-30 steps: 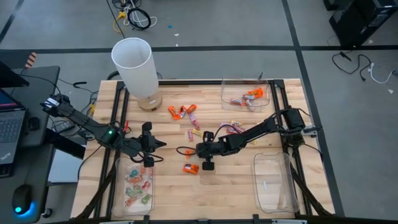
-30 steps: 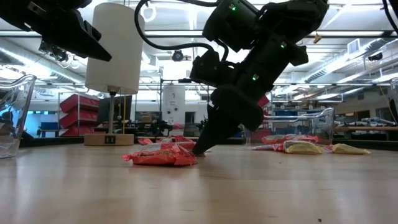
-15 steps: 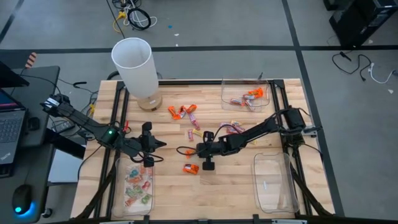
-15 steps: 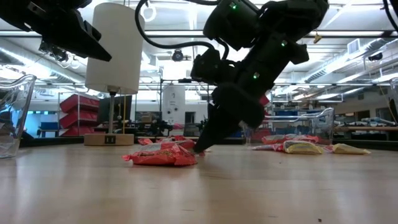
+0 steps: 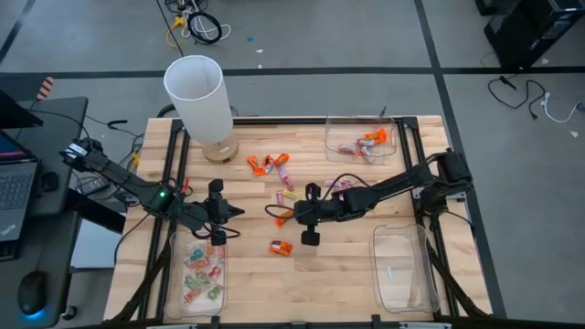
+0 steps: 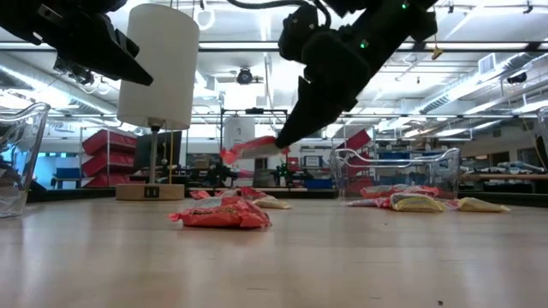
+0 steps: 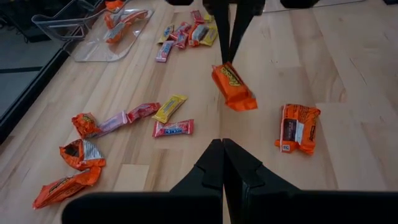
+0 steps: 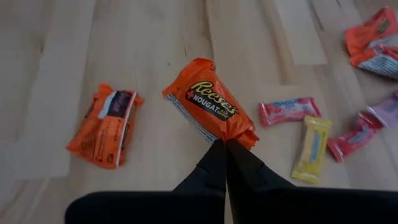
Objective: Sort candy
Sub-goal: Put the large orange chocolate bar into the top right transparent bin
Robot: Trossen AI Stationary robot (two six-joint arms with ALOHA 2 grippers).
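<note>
One orange candy is hanging clear of the table, pinched by one end of its wrapper between the tips of the right gripper, with "Reese's Nougat" reading on its face. Another orange candy is lying on the wood at about 7 o'clock from those closed jaws, and loose pink and yellow pieces are sitting scattered toward 12 o'clock. Meanwhile the left gripper is hovering with jaws pressed together on nothing, over the wood just beyond the near-left tray of sorted sweets.
</note>
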